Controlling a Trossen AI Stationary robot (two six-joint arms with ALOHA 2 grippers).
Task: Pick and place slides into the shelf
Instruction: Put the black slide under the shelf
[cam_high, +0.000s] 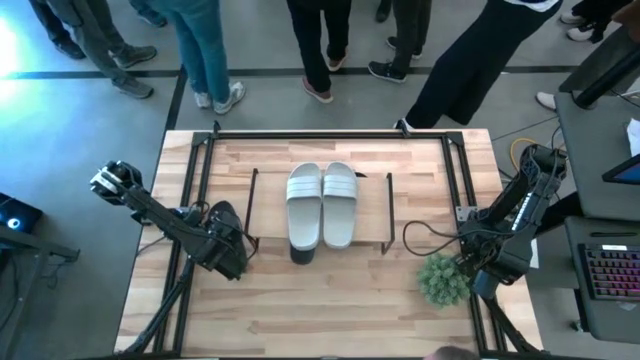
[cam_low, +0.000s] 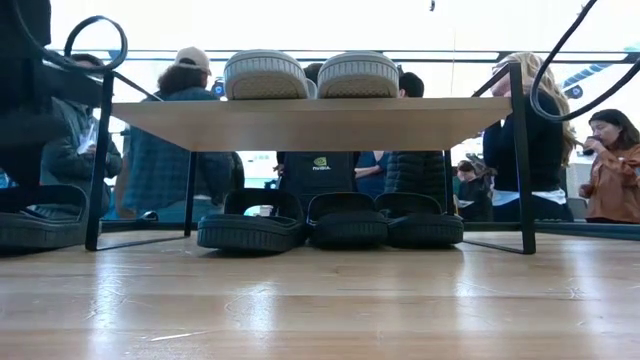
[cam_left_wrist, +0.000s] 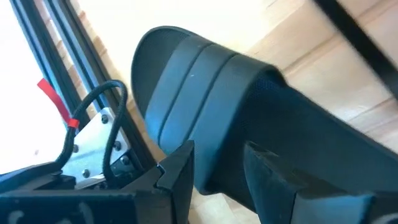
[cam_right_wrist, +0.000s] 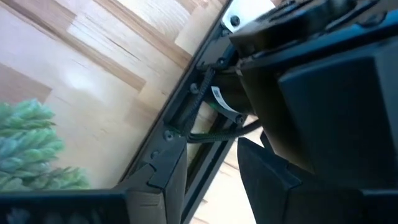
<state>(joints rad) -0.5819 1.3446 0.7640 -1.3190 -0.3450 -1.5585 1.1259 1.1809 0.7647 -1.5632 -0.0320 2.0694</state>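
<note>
Two grey slides (cam_high: 321, 205) sit atop the shelf (cam_low: 310, 122), three black beneath; left pincer (cam_left_wrist: 217, 171) is part open above the last black slide (cam_left_wrist: 249, 112); right pincer's state unclear.

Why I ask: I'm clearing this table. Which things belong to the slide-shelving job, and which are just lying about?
Job:
- two pale slides on the shelf
- three black slides under it
- fourth black slide at the left pincer

Lying about:
- green plant near the right pincer
- onlookers beyond the table
</note>
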